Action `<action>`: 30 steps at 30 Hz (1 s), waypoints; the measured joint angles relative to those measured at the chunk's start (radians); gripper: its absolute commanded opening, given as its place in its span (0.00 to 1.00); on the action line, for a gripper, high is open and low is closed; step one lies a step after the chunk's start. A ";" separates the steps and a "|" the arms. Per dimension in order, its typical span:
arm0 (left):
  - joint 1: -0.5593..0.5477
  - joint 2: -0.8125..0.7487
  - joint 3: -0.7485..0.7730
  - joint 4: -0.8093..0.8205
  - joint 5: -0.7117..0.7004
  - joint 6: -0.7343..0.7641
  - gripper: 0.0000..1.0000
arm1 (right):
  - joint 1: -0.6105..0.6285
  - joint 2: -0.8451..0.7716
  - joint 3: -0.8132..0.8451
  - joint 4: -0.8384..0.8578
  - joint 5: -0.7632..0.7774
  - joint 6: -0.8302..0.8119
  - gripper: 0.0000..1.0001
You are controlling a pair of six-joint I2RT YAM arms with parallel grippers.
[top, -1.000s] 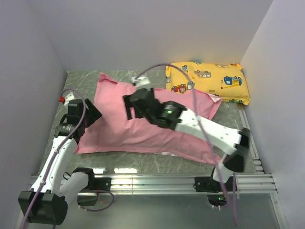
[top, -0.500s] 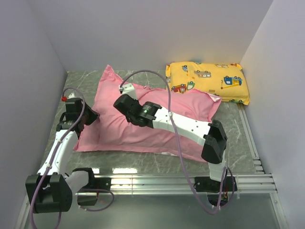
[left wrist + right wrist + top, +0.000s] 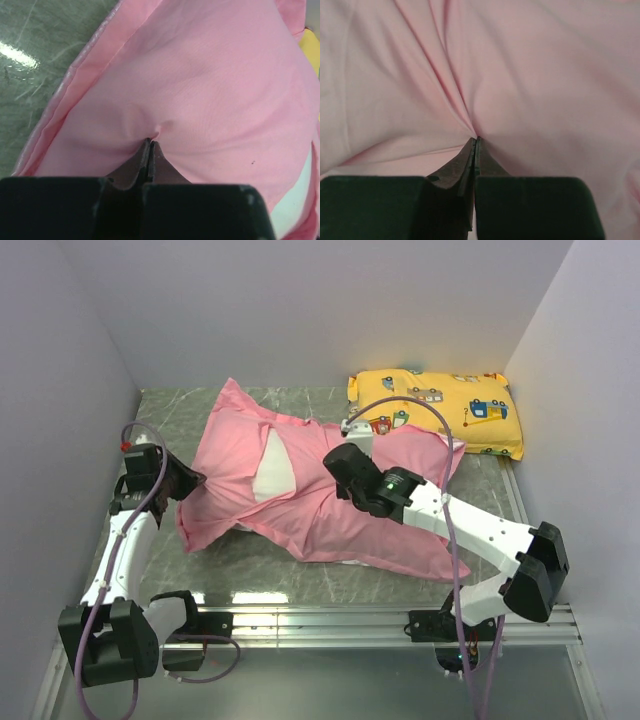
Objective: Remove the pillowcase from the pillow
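Observation:
The pink satin pillowcase (image 3: 330,520) lies rumpled across the middle of the table. A gap in its upper left part shows the white pillow (image 3: 270,468) inside. My left gripper (image 3: 190,483) is at the cover's left edge, shut on a pinch of pink fabric (image 3: 165,115); a strip of white pillow (image 3: 297,200) shows at the lower right of the left wrist view. My right gripper (image 3: 333,454) sits on top of the cover near its middle, shut on a gathered fold of the pillowcase (image 3: 470,100), with creases running into the fingertips.
A yellow pillow printed with cartoon vehicles (image 3: 440,410) lies at the back right, touching the pink cover's far corner. Grey walls close in the left, back and right. A metal rail (image 3: 330,618) runs along the near edge. Bare marble tabletop (image 3: 170,410) shows at the back left.
Both grippers have shut on the pink fabric. The right gripper has moved to the right, the cover has stretched and rumpled, and a gap now exposes the white pillow.

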 measured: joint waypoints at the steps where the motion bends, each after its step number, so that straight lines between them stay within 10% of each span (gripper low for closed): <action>1: 0.000 0.000 0.006 -0.005 0.011 0.003 0.00 | -0.011 -0.003 -0.031 0.017 -0.010 0.008 0.00; 5: -0.005 0.000 0.045 -0.036 0.035 0.053 0.11 | -0.024 0.019 -0.104 0.082 -0.041 0.015 0.00; 10: -0.124 -0.008 0.147 -0.082 -0.072 0.131 0.62 | -0.026 0.051 -0.113 0.113 -0.048 0.013 0.00; 13: -0.270 -0.026 0.208 -0.101 -0.161 0.161 0.74 | -0.026 0.067 -0.113 0.126 -0.055 0.013 0.00; 26: -0.616 0.104 0.282 -0.198 -0.478 0.203 0.79 | -0.035 0.077 -0.115 0.146 -0.060 0.010 0.00; 30: -0.616 0.114 0.291 -0.208 -0.503 0.216 0.55 | -0.067 0.069 -0.140 0.180 -0.076 0.009 0.00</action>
